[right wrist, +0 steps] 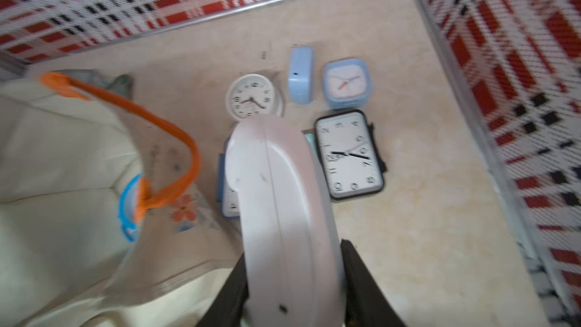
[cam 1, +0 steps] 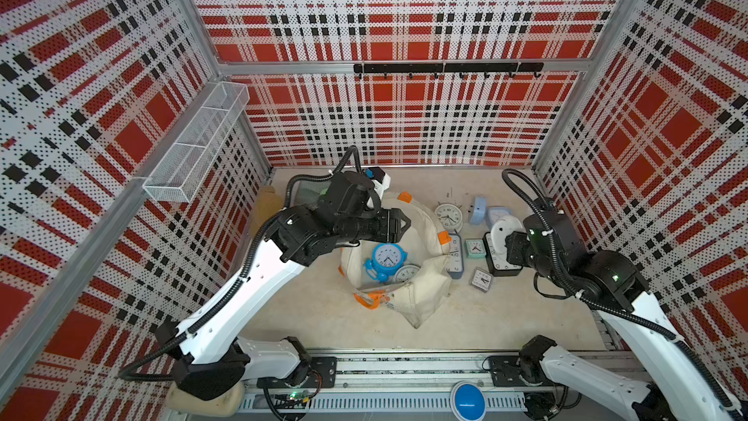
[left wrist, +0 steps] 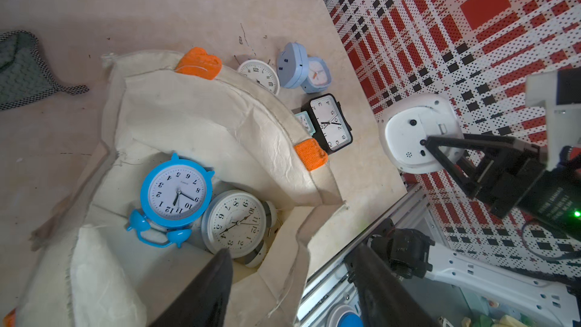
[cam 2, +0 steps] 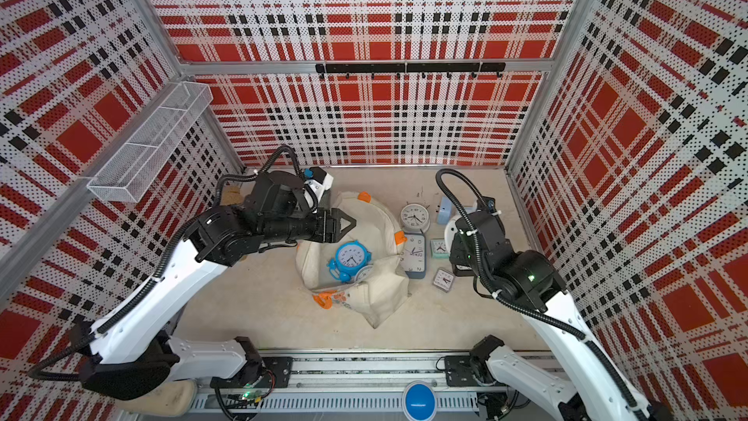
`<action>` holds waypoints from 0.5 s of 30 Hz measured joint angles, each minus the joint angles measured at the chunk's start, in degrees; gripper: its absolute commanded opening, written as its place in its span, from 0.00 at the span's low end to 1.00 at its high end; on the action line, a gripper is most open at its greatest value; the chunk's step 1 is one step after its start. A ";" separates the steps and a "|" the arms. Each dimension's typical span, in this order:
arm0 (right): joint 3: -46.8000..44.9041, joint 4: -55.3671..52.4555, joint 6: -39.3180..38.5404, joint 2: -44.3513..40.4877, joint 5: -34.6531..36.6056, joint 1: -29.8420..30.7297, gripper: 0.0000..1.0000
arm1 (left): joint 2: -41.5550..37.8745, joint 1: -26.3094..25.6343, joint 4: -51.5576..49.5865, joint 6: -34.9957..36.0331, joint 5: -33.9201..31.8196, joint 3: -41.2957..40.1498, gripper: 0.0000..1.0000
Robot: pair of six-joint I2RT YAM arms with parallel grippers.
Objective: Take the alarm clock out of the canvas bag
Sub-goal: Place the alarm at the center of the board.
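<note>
Right claw grips white alarm clock beside the canvas bag — left claw gapes empty.

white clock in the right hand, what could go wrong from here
1. The right hand pinches the white clock by its smooth rounded sides, high above the black clock. It may slip, or be set down on that one.
2. The left hand, open over the canvas bag, may catch floppy cloth rather than the blue clock, which lies against the round white clock.
</note>
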 measured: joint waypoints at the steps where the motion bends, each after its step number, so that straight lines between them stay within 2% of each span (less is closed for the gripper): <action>1: -0.28 -1.14 -0.44 0.44 0.83 -2.16 0.27 | 0.70 -0.76 0.07 0.42 -0.57 0.44 0.72; 8: -3.93 -3.67 -5.11 8.09 3.58 -17.35 0.26 | 3.87 -5.27 0.81 5.40 -4.24 1.53 0.88; 11: -6.12 -3.04 -7.28 12.57 4.76 -21.66 0.25 | 4.31 -6.21 1.77 7.89 -5.16 1.53 0.91; 15: -6.73 -3.45 -8.61 17.20 6.91 -24.52 0.25 | 4.28 -7.21 4.63 11.17 -6.32 0.92 0.93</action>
